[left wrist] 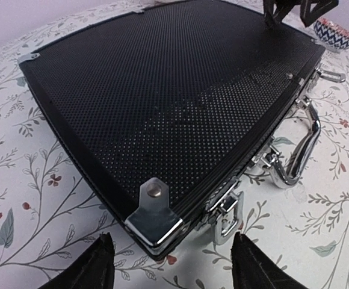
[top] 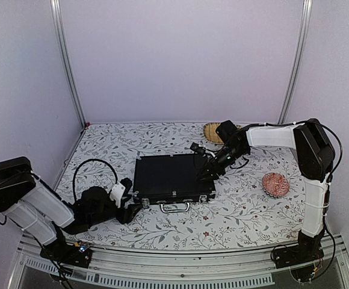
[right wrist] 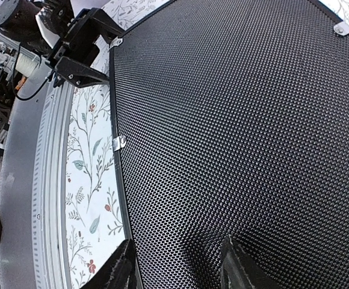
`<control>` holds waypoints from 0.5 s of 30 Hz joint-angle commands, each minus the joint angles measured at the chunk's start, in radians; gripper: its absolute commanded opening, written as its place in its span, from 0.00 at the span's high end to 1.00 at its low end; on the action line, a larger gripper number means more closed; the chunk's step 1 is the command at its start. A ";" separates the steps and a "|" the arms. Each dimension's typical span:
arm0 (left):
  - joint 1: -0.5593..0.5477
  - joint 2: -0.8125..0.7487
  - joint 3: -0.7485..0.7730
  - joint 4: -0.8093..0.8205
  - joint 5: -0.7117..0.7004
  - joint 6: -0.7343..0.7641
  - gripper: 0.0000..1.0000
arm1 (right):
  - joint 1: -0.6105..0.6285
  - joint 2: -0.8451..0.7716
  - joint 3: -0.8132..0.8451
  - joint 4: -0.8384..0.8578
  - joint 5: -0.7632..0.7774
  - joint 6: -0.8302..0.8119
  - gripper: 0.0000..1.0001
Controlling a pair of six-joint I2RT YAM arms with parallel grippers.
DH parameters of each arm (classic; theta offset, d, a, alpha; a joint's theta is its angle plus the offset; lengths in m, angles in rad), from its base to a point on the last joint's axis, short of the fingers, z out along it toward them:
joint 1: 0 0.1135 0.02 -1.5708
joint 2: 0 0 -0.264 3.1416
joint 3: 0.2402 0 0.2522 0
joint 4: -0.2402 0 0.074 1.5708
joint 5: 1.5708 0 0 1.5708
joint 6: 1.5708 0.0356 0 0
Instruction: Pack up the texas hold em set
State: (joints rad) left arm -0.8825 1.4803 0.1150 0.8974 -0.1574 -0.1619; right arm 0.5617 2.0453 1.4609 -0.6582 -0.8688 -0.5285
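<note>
The black briefcase [top: 168,177] lies closed and flat on the table, its metal handle [top: 175,208] and latches facing the near edge. It fills the left wrist view [left wrist: 174,102] and the right wrist view [right wrist: 240,138]. My left gripper [top: 133,208] is open and empty at the case's near left corner, its fingertips [left wrist: 99,265] either side of the metal corner cap and left latch [left wrist: 225,211]. My right gripper [top: 204,174] is open over the lid's right edge, its fingertips [right wrist: 237,265] close above the dimpled lid. Chips, cards, dice and discs are hidden.
A red patterned round dish [top: 275,184] sits right of the case; it also shows in the left wrist view [left wrist: 334,33]. A woven straw mat [top: 211,131] lies at the back behind my right arm. The tablecloth [top: 234,217] is floral.
</note>
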 commanded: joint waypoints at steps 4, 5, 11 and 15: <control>0.079 0.145 0.045 0.229 0.234 0.097 0.51 | -0.002 0.033 -0.008 -0.029 -0.022 -0.031 0.51; 0.082 0.159 0.053 0.230 0.247 0.102 0.56 | -0.001 0.036 -0.007 -0.030 -0.022 -0.033 0.51; 0.089 0.213 0.080 0.230 0.266 0.122 0.63 | -0.002 0.062 0.004 -0.043 -0.027 -0.042 0.51; 0.088 0.208 0.079 0.229 0.264 0.117 0.46 | -0.002 0.076 0.014 -0.058 -0.034 -0.049 0.51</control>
State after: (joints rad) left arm -0.7914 1.6852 0.1696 1.0786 0.0425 -0.0589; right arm 0.5617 2.0705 1.4689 -0.6674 -0.9195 -0.5621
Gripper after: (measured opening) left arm 0.492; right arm 0.490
